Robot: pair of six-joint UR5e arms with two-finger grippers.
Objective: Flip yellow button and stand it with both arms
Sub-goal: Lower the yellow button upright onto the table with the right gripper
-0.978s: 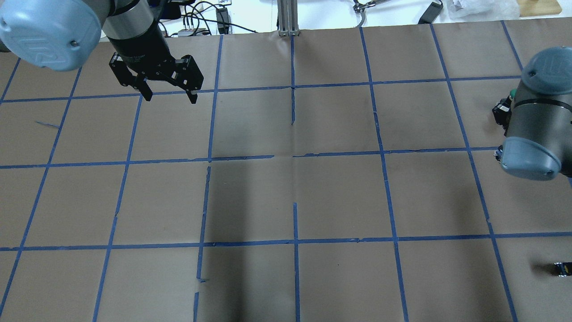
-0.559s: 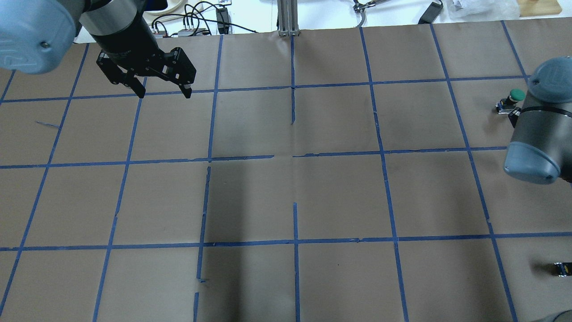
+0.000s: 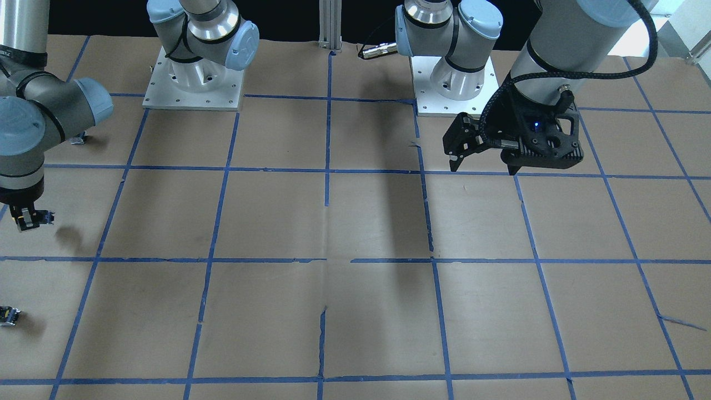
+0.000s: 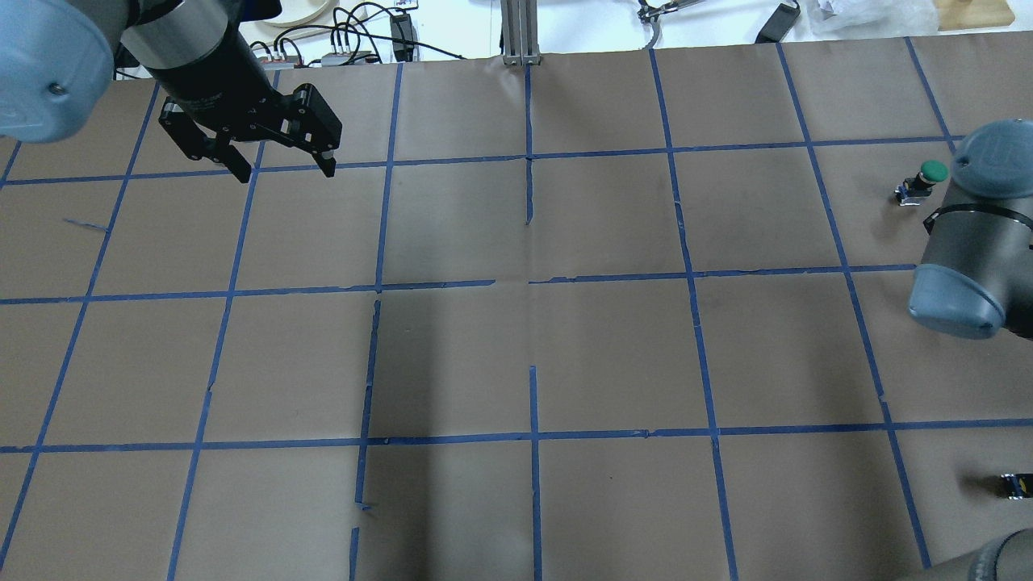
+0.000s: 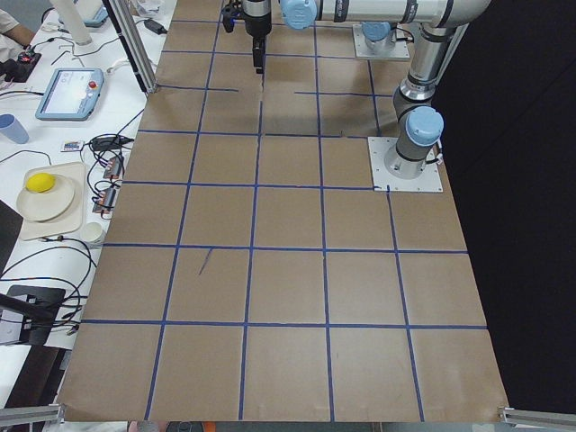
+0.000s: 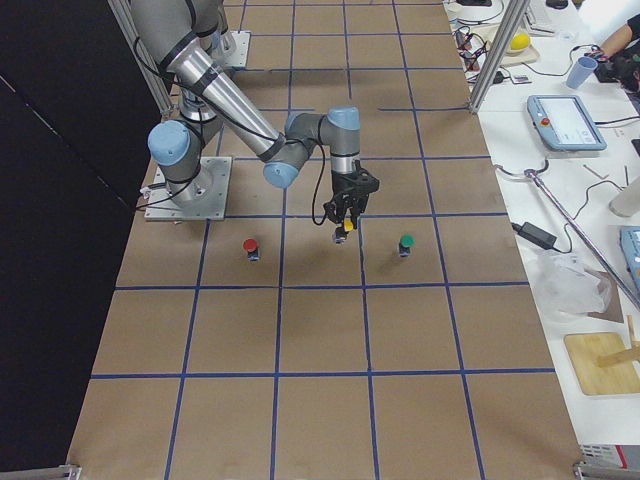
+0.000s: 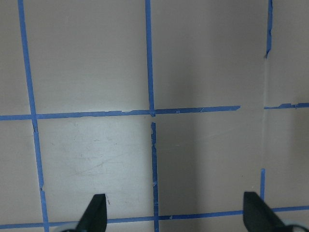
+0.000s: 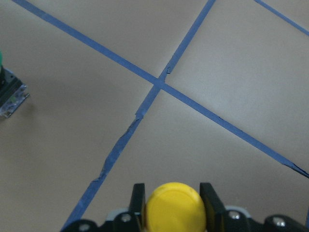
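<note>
One brown table point(image 4: 613, 347) gridded in blue tape point(image 4: 452, 440); right gripper point(image 8: 173, 197) pinches yellow button point(image 8: 174, 208), left gripper point(image 4: 285, 171) spread.

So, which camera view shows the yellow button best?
The right wrist-mounted view: the yellow button fills the lower middle, held between the right tool's fingers. Exterior right shows it only as a tiny yellow spot at that tool. In the overhead view the right arm hides it; the left wrist view misses it.
</note>
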